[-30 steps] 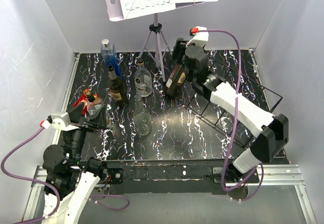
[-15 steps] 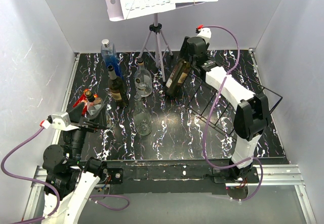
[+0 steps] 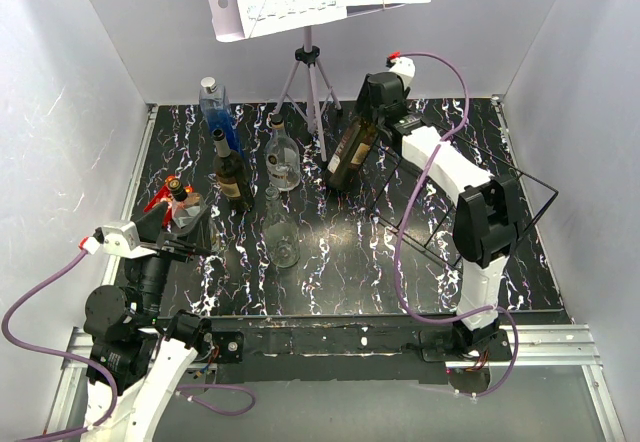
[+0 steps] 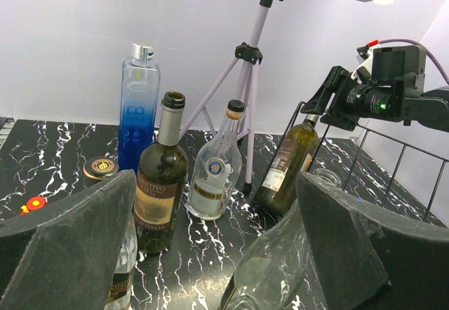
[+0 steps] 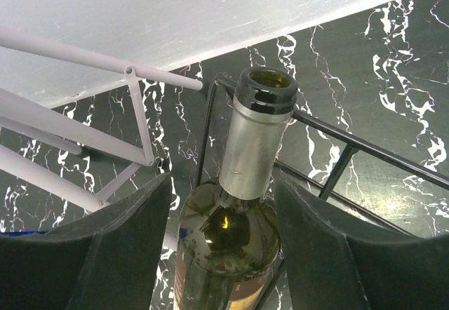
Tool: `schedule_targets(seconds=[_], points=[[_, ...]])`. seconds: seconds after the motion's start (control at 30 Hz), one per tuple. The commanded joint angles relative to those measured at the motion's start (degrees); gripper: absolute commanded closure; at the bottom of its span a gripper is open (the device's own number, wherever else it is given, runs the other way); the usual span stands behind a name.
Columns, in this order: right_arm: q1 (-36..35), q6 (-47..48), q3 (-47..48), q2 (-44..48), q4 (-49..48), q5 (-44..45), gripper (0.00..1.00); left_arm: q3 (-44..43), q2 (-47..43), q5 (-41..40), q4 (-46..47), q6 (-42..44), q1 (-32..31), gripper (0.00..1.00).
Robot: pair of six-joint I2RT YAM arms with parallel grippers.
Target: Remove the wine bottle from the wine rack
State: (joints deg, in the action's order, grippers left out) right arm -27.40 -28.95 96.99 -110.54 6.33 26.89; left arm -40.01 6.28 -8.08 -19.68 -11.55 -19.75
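Observation:
The wine bottle, dark green with a brown label, leans with its neck against the left end of the black wire wine rack. My right gripper is open above it. In the right wrist view the bottle's silver-foiled neck rises between the right gripper's two fingers, which flank the bottle's shoulders. A rack bar runs behind the neck. My left gripper is open and empty at the near left; the left wrist view also shows the wine bottle and rack.
A grey tripod music stand stands just left of the wine bottle. A blue bottle, a dark bottle, a round clear bottle, a tall clear bottle and a small red-trimmed bottle stand at the left. White walls enclose the table.
My right arm has lowered, bringing its gripper down around the wine bottle's neck. The left arm and the bottles have not moved.

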Motion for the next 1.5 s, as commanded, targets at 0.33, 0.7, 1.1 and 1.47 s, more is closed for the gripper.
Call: schedule_targets(seconds=[0.33,0.7,1.1,1.47], points=[[1.03,-1.99,5.31,-4.42,-3.34,2.55,0.39,0.11,1.36,0.61,-0.18,0.57,-0.47,0.02],[1.82,-2.43,2.16,-3.90,-7.97,1.32,0.86,0.11,1.98,0.34,-0.18,0.65,-0.47,0.02],[1.82,-2.43,-5.76,2.70,-17.66,-0.88,0.99,0.19,2.68,0.61,0.17,0.74,-0.55,0.02],[1.73,-0.23,-8.65,9.98,-24.16,-6.84,0.99,0.20,2.94,0.69,0.26,0.74,-0.55,0.02]])
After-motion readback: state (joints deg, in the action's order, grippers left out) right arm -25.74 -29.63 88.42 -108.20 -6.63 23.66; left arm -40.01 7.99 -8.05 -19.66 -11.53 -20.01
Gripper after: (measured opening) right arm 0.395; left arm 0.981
